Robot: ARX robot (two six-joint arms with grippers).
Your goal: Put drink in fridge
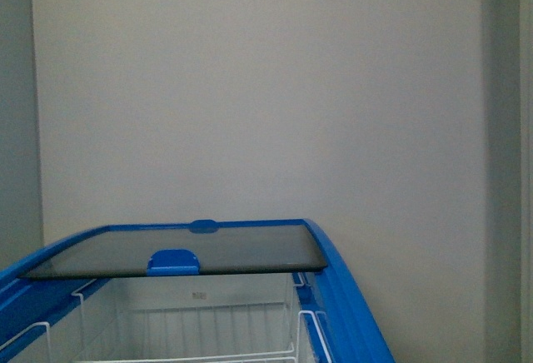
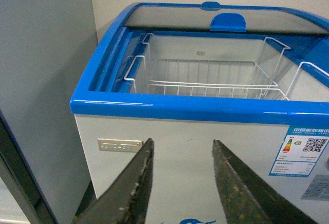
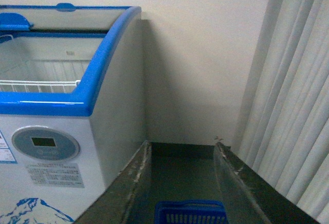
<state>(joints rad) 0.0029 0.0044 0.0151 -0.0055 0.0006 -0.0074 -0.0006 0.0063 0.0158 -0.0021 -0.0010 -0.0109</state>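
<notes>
The fridge is a white chest cooler with a blue top rim; its glass lid is slid to the back, leaving the front half uncovered with white wire baskets inside. My left gripper is open and empty, facing the fridge's white front wall below the rim. My right gripper is open and empty, beside the fridge's right front corner, over dark floor. The grey oval display panel shows in the right wrist view. The drink is out of view.
A blue plastic basket sits on the floor below the right gripper. Pale curtains hang to the right of the fridge. A grey cabinet side stands close to the fridge's left. A bare wall rises behind.
</notes>
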